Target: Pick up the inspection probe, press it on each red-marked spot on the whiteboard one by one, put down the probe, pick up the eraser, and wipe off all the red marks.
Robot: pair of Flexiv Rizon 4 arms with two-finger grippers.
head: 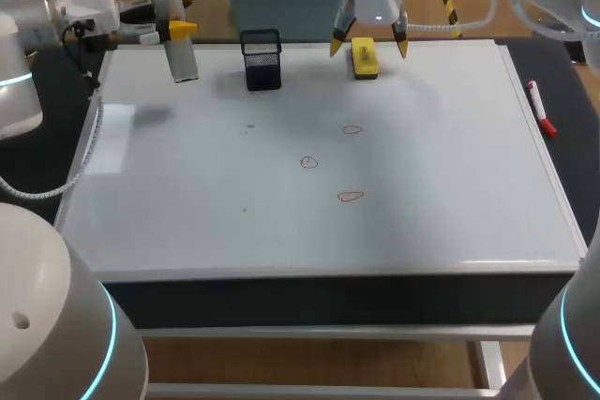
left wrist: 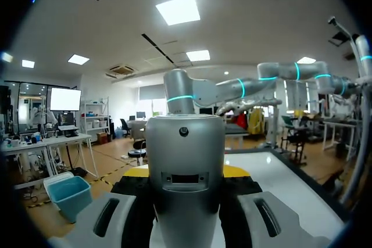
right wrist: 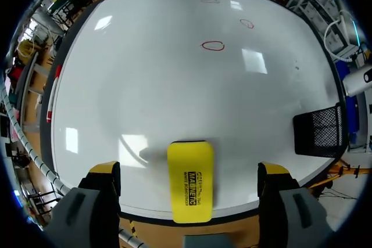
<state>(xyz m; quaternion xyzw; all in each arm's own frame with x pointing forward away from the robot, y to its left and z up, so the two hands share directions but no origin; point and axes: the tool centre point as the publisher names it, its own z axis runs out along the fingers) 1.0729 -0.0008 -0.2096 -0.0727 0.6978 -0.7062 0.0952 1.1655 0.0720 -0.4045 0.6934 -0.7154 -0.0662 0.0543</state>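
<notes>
The inspection probe (head: pixel 178 39), a grey cylinder, stands nearly upright over the whiteboard's (head: pixel 281 222) far left corner. My left gripper (head: pixel 180 28) is shut on it, and in the left wrist view the probe (left wrist: pixel 185 166) fills the space between the fingers. The yellow eraser (head: pixel 364 57) lies at the board's back edge. My right gripper (head: pixel 368 47) hangs open just over it, one finger on each side of the eraser (right wrist: pixel 190 181) without touching. Three red marks (head: pixel 352 129) (head: pixel 309 163) (head: pixel 350 197) sit mid-board, ahead of the right gripper (right wrist: pixel 189 172).
A black mesh holder (head: pixel 262 59) stands at the back edge between probe and eraser, well clear of the right gripper's finger (right wrist: pixel 318 132). A red-capped marker (head: pixel 541 110) lies off the board's right edge on the dark table.
</notes>
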